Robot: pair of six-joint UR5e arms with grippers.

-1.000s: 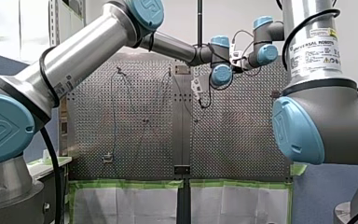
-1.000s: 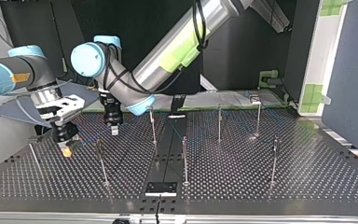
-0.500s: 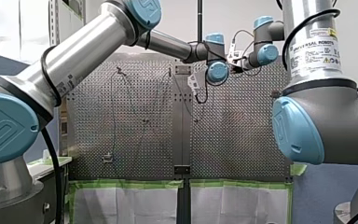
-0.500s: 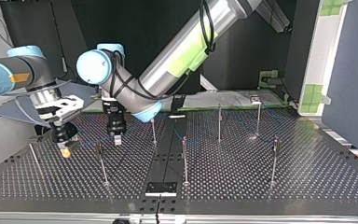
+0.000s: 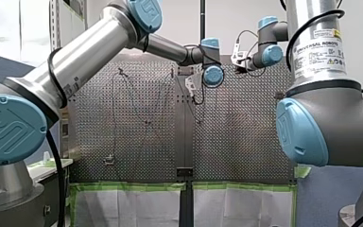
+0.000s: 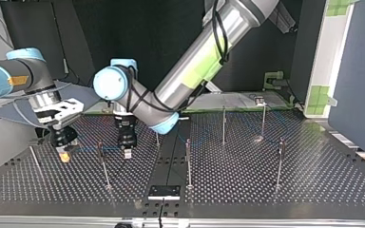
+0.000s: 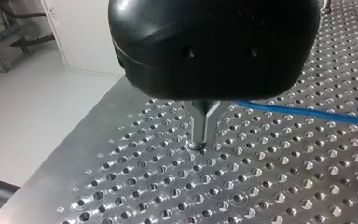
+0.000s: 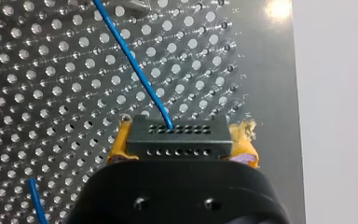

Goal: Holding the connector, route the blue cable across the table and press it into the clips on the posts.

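R gripper (image 8: pixel 182 145) clamped on the connector (image 8: pixel 177 135): yellow pads (image 8: pixel 121 148) on both sides of the black block, 2 rows of small holes facing the cam. Blue cable (image 8: pixel 135 60) leaves the connector face that points away from the gripper and runs off over the perforated table (image 8: pixel 37 70). A 2nd short bit of blue lies on the table beside the gripper body.

L gripper (image 7: pixel 201 145): black body, metal fingers (image 7: pixel 198 126) pressed together to a narrow point. Tip is well above the table, at about the height of the post tops. Cable comes out from behind the fingers near their root and runs off to one side above the holes. Can't tell if it's pinched or only passing behind.

Top view:
- R arm (image 6: pixel 9 78) enters at the view's left, its gripper tip low over the table near the left edge.
- L arm (image 6: pixel 195 61) enters from top right and reaches past the middle.
- L gripper hangs between near post (image 6: pixel 103 166) and 2nd post (image 6: pixel 157 138).
- R gripper sits on the other side of near post.
- One other post stands at the far left by the R gripper, the rest at the view's right, apart from both grippers, clips too small to tell.

Front view: both wrists are at the table's far end, L one by the centre strip, R one to its right, apart
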